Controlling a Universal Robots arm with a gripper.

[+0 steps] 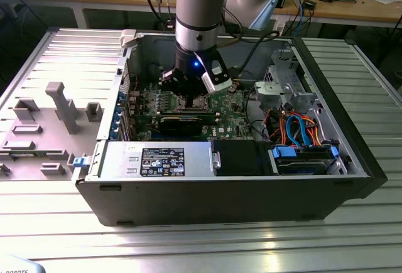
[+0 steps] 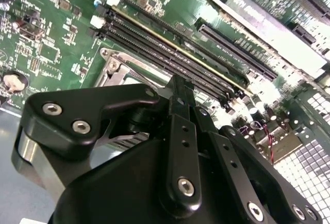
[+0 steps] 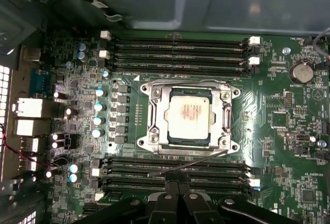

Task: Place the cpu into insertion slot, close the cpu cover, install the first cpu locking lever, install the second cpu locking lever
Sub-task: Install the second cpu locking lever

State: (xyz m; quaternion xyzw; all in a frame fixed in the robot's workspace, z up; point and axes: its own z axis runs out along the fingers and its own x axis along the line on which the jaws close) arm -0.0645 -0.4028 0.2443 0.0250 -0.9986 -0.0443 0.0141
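In the first wrist view the cpu point(image 3: 188, 116), a square chip with a silver-grey top, lies flat in the insertion slot point(image 3: 230, 93) of the green motherboard point(image 3: 278, 131). The cpu cover point(image 3: 157, 115) is down, framing the chip. A thin wire locking lever point(image 3: 201, 161) runs slantwise along one edge of the socket, raised a little off it. My gripper point(image 3: 178, 185) hovers just beside that lever with its fingertips pressed together; whether they touch the wire I cannot tell. In the exterior view the gripper point(image 1: 190, 96) hangs right over the socket point(image 1: 200, 102). The second wrist view has the black fingers point(image 2: 178, 92) meeting at the memory slots beside the socket.
Black memory slots point(image 3: 175, 54) flank the socket on both sides. The open computer case point(image 1: 352, 128) walls in the board, with a power supply point(image 1: 157, 159) at the front and a drive cage with orange and blue cables point(image 1: 295, 128) on the exterior view's right. A grey fixture plate point(image 1: 44, 128) lies left.
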